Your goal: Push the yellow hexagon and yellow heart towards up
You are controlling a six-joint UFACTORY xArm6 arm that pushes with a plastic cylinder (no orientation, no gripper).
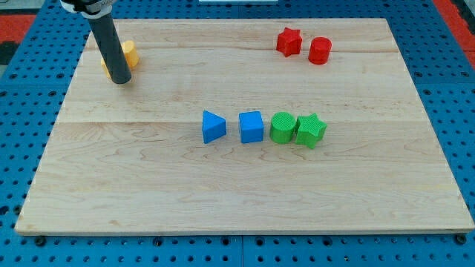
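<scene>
Desk (148, 193): pale wood w/ fine grain, on blue perforated base (22, 81). Rod: dark grey, tip (122, 80) near-black. Yellow blocks (129, 53): orange-yellow, mostly hidden behind rod. Star (289, 41) & cylinder (320, 50): red. Triangle (213, 127) & cube (251, 127): blue. Round block (282, 127) & star-shaped block (311, 130): green, ribbed texture.
</scene>
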